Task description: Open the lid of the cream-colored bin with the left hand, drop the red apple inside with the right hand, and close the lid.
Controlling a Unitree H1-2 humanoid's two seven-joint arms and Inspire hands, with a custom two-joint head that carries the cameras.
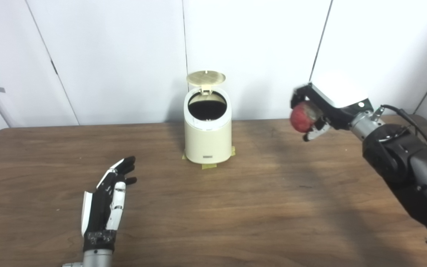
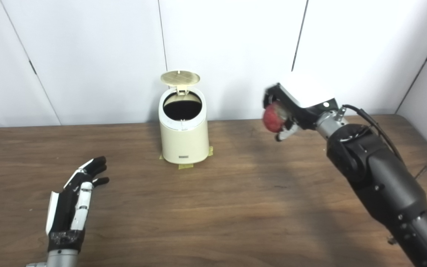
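The cream-colored bin (image 1: 208,139) stands upright at the back middle of the table. Its round lid (image 1: 206,78) is flipped up behind the rim and the dark opening (image 1: 207,109) shows. My right hand (image 1: 315,111) is raised above the table, to the right of the bin at about the height of its rim, and is shut on the red apple (image 1: 302,116). My left hand (image 1: 109,196) is held up over the table at the front left, open with its fingers stretched out, holding nothing and well apart from the bin.
The bin stands on strips of yellow tape (image 1: 209,165) stuck to the brown wooden table (image 1: 235,207). White wall panels (image 1: 117,55) close the back just behind the bin. A black cable (image 1: 410,118) runs along the right forearm.
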